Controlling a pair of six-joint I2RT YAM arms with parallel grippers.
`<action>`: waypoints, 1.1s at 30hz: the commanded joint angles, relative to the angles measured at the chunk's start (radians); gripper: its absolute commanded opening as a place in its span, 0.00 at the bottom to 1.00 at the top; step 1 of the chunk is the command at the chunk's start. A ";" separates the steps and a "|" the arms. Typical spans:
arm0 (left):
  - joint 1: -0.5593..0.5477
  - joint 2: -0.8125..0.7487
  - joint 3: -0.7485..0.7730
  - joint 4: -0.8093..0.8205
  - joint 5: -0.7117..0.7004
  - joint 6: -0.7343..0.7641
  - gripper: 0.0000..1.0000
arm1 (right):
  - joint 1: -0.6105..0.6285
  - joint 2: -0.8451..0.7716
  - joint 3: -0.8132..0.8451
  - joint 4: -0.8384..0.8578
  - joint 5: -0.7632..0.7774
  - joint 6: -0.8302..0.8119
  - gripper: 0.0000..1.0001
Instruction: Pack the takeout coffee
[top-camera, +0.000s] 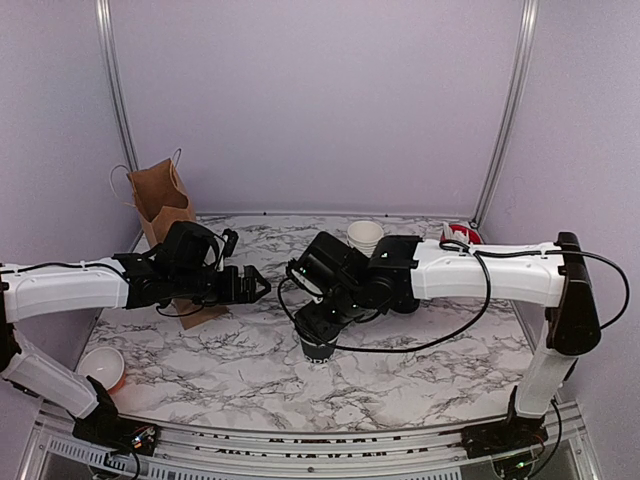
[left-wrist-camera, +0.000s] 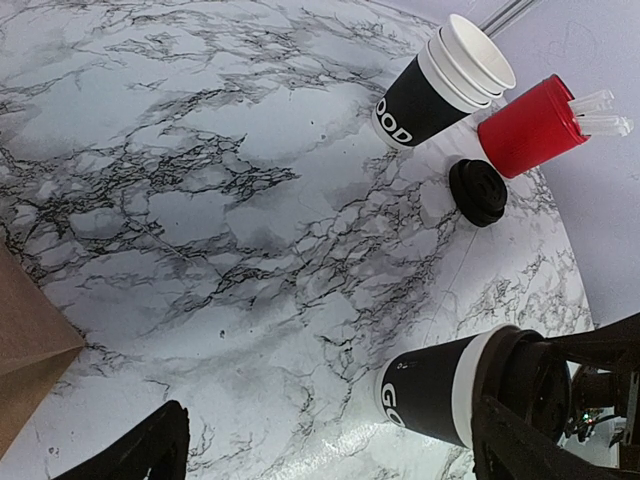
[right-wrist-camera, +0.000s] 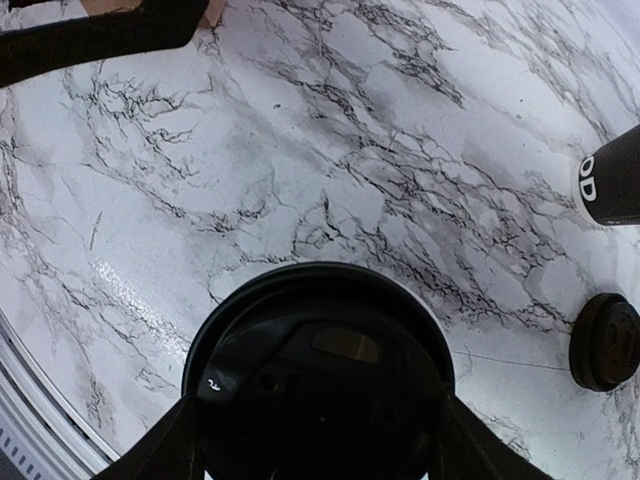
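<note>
Black plastic fills the lower middle of the right wrist view, where the right gripper is closed from both sides on the round lid of the takeout coffee, one finger pressed to each edge of the lid. The cup stands upright on the marble-patterned desk, near the middle and towards the near edge. In the left wrist view a white band shows between its black wall and the lid. To the cup's left and clear of it, the left gripper hangs above the desk with its jaws spread wide and nothing between them. Just behind that gripper, the brown paper bag stands upright in the far left corner with its handles up. Towards the far right of the desk, a stack of nested black cups with white rims stands just beside a red cup holding white sticks. A loose black lid lies flat on the desk near them.
</note>
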 joint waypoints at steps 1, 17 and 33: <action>-0.004 0.004 -0.007 0.024 0.006 0.013 0.99 | -0.006 -0.002 0.045 -0.004 -0.002 -0.006 0.66; -0.005 0.007 0.001 0.017 0.003 0.017 0.99 | -0.044 0.005 -0.028 0.039 -0.106 -0.002 0.66; -0.004 0.014 0.004 0.016 0.008 0.019 0.99 | -0.039 -0.015 0.003 0.031 -0.097 -0.007 0.66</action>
